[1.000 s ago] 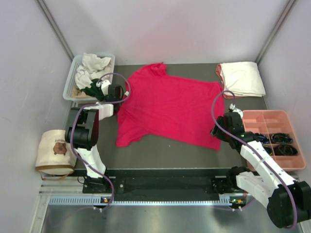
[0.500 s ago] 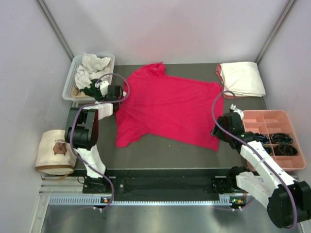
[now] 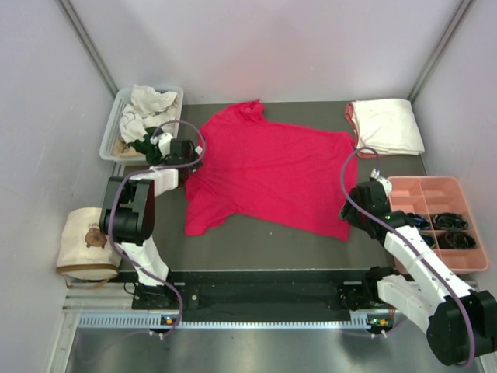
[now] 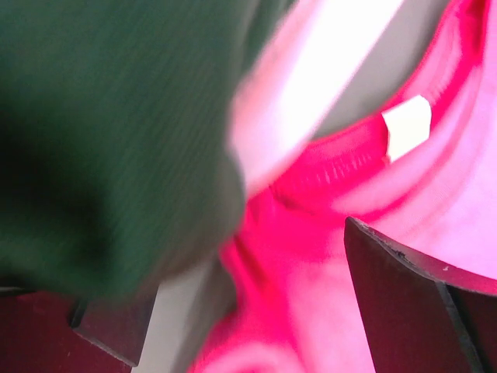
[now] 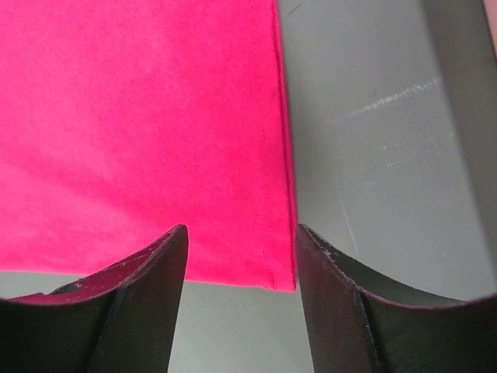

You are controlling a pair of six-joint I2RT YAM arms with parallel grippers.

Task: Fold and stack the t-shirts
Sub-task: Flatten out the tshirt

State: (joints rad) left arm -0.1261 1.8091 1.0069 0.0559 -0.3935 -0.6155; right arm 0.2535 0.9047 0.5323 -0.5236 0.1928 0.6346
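A crimson-red t-shirt (image 3: 268, 171) lies spread flat across the middle of the table, its white neck label (image 4: 408, 128) showing in the left wrist view. My left gripper (image 3: 186, 154) hovers at the shirt's collar, next to the bin, with jaws wide open (image 4: 248, 311) and nothing between them. A dark green t-shirt (image 4: 101, 116) fills the left of that view, blurred. My right gripper (image 3: 353, 214) is low at the shirt's near right corner (image 5: 279, 276). Its jaws are open (image 5: 241, 256) and the hem corner lies between the fingertips, ungripped.
A clear bin (image 3: 112, 128) at the back left holds crumpled white and dark green shirts. Folded cream and salmon-pink shirts (image 3: 386, 124) are stacked at the back right. A pink divided tray (image 3: 435, 190) stands right of the right arm. A beige bear bag (image 3: 87, 241) sits off the table's left edge.
My left gripper has opened wide and let go of the red shirt's left side, shifting slightly left. The right gripper has opened a little and stayed at the corner.
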